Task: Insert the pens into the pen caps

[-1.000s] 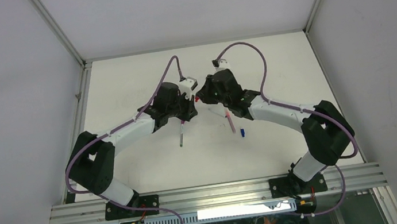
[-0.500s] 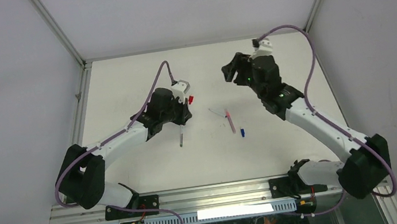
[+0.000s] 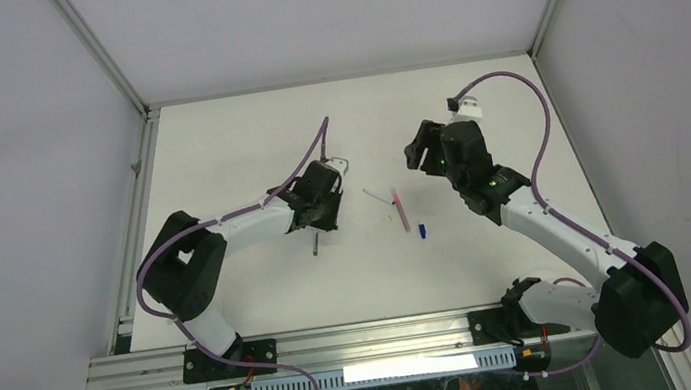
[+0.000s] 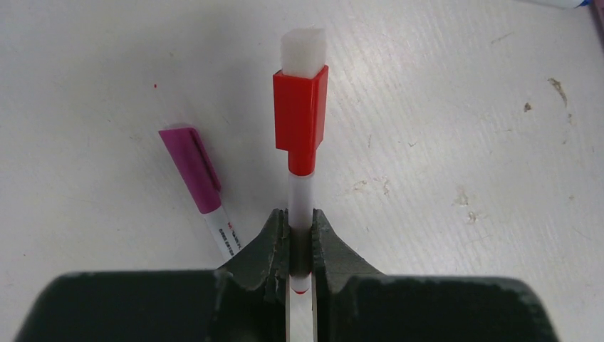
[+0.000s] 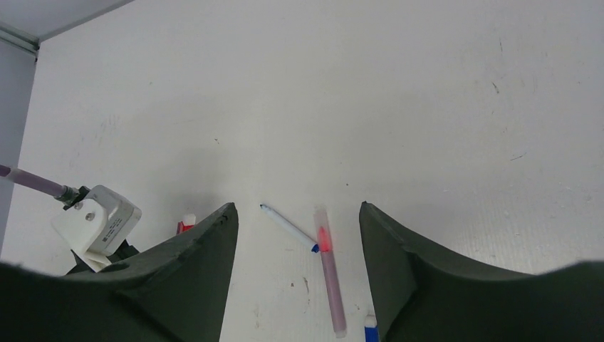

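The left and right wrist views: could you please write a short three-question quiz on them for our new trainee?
1. True or false: the left gripper is shut on a pen wearing a red cap.
2. The right gripper is: A) open and empty; B) shut on a pink pen; C) shut on a blue cap.
3. Fill in: the other capped pen, lying on the table beside the held one, has a ____ cap.
Key: 1 true; 2 A; 3 magenta.

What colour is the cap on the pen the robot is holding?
The cap on the pen is red, clearest in the left wrist view.
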Motion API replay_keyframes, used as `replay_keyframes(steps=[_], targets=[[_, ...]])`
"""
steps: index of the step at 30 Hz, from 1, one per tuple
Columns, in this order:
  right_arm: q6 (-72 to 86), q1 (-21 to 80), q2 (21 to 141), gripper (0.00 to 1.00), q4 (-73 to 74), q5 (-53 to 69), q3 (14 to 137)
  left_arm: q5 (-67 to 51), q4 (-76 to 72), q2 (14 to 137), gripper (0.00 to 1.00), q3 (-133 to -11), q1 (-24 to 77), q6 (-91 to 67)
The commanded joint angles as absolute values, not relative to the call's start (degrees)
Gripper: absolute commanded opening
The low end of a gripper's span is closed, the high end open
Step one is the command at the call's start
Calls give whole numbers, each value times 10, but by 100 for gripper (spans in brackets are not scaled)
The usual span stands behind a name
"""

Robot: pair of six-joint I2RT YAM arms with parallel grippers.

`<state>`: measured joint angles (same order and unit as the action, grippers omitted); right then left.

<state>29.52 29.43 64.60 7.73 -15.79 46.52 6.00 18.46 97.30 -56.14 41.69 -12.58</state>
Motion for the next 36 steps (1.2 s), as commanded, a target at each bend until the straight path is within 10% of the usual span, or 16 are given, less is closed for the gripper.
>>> replay_keyframes(steps=[1,12,22,36], targets=[[299,291,662,65,71,-159,475,82,197,981,0,-597,422,-153],[228,290,754,65,80,-48,521,45,205,996,27,-607,424,-165],[115,311,807,42,64,67,551,38,209,1006,31,-613,425,-175],[61,382,964,45,88,-41,627,23,187,889,40,-585,416,-164]])
